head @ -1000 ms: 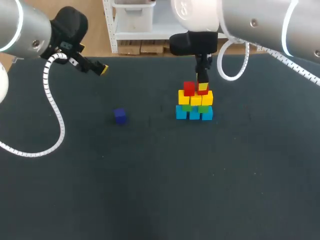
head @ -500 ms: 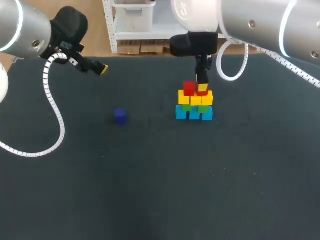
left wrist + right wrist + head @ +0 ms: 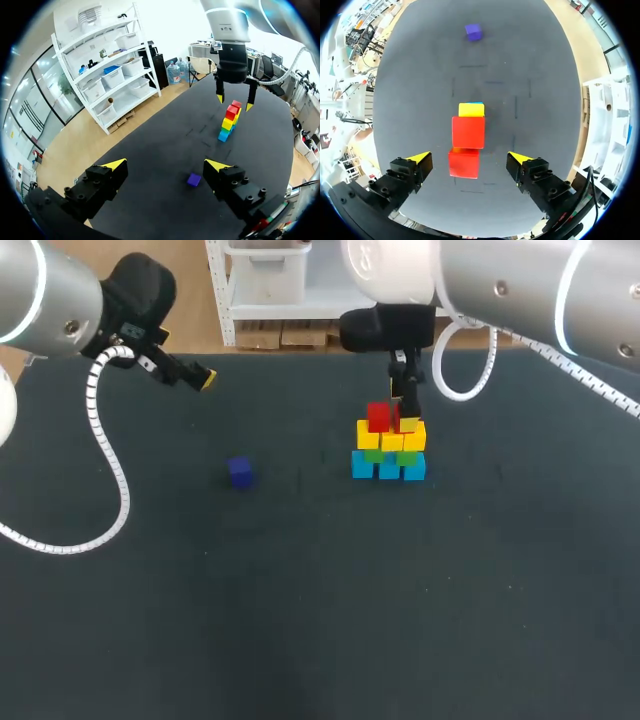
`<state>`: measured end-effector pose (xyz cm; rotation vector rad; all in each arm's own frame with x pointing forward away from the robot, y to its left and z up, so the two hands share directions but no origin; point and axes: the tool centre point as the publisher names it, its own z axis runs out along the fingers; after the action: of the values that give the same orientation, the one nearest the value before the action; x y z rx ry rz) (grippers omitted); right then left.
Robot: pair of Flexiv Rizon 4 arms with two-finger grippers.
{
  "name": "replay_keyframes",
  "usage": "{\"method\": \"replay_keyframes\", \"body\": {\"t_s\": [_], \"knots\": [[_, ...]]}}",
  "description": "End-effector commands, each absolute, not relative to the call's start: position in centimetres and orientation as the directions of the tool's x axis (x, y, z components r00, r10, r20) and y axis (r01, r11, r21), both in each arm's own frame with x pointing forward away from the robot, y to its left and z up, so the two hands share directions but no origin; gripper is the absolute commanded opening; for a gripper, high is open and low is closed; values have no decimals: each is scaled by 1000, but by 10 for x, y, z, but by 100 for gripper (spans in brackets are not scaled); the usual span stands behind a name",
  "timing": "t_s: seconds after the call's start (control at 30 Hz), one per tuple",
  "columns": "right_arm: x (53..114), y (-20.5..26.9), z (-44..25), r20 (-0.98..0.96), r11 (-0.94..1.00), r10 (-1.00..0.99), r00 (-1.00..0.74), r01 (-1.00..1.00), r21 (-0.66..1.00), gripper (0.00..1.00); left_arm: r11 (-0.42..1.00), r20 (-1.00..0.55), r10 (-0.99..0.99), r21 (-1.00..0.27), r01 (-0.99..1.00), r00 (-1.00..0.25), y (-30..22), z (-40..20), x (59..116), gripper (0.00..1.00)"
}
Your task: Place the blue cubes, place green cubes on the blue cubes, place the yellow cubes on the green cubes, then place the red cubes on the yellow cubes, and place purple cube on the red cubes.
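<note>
A stack of cubes (image 3: 389, 445) stands right of the table's middle: blue cubes at the base, then green, yellow, and two red cubes (image 3: 379, 417) on top. My right gripper (image 3: 403, 410) hangs open just over the stack. In the right wrist view its fingers straddle the two red cubes (image 3: 468, 132) without touching them. The purple cube (image 3: 239, 472) lies alone on the mat, left of the stack. My left gripper (image 3: 205, 378) is open and empty at the far left, high over the table. In the left wrist view the purple cube (image 3: 194, 179) lies ahead of it.
The dark mat (image 3: 320, 610) stretches wide around the stack and the purple cube, with nothing else on it. A white coiled cable (image 3: 110, 460) hangs from my left arm over the left side.
My right gripper has opened and let go of the second red cube, which now rests on the yellow row beside the first. The left arm has not moved.
</note>
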<state>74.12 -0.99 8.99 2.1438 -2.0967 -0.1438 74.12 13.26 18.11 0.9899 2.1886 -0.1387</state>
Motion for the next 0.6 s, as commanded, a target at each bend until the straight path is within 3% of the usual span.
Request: {"method": "replay_keyframes", "body": {"t_s": [0.03,0.6], "knots": [[736,-13,98,18,-18,-1000,21,-989,146,100,695,-654,613,181,695,-443,134,181,742,100],[722,-22,148,-59,-10,-998,13,-998,-57,100,695,-654,613,181,695,-443,134,181,742,100]]}}
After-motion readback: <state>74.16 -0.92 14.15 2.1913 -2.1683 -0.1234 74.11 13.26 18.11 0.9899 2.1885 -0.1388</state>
